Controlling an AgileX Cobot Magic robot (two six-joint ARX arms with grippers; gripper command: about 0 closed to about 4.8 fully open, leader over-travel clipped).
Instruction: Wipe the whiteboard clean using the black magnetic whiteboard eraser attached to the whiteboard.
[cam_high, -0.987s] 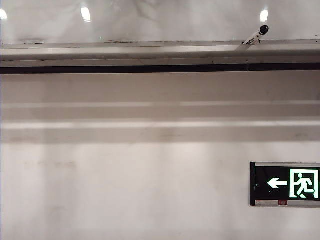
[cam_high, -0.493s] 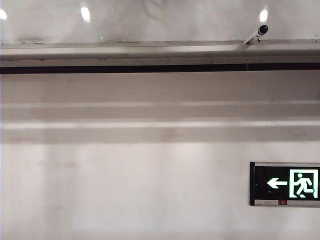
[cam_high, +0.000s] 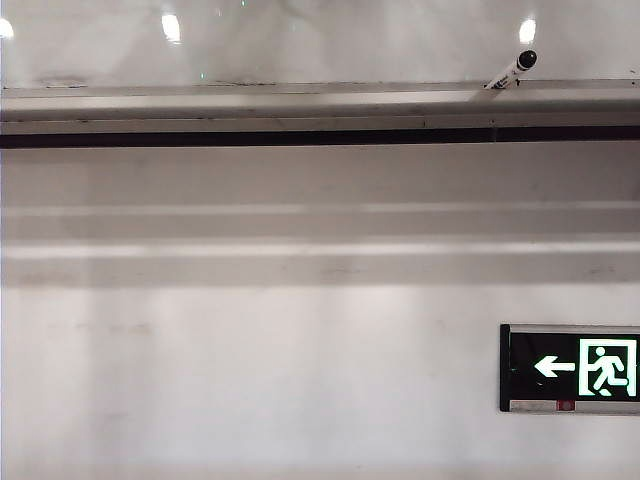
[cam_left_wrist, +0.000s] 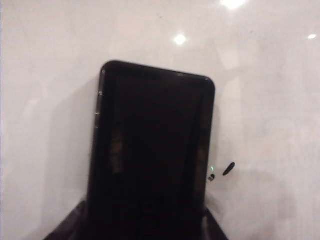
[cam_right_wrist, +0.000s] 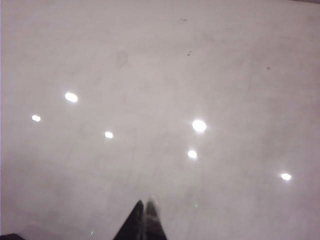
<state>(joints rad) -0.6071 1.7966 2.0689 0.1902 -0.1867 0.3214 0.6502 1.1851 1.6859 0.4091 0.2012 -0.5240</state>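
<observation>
The black magnetic whiteboard eraser (cam_left_wrist: 152, 150) fills the middle of the left wrist view, lying flat against the glossy whiteboard (cam_left_wrist: 270, 100). My left gripper (cam_left_wrist: 145, 231) is shut on its near end, one dark finger (cam_left_wrist: 65, 227) showing at each side. A short black mark (cam_left_wrist: 228, 169) sits on the board beside the eraser. My right gripper (cam_right_wrist: 145, 212) is shut with nothing in it, tips together, pointing at the whiteboard (cam_right_wrist: 150, 75), which has faint specks (cam_right_wrist: 189, 52). Neither gripper shows in the exterior view, where the whiteboard (cam_high: 350, 45) is a strip along the top.
A long silver ledge (cam_high: 300, 100) runs under the board, with a marker (cam_high: 514, 68) leaning on it at the right. Below is a matte wall (cam_high: 250, 350) with a green exit sign (cam_high: 570, 367) at the lower right.
A dim dark reflection in the whiteboard strip at the top of the exterior view has shifted and faded. The ledge, marker and sign are unchanged.
</observation>
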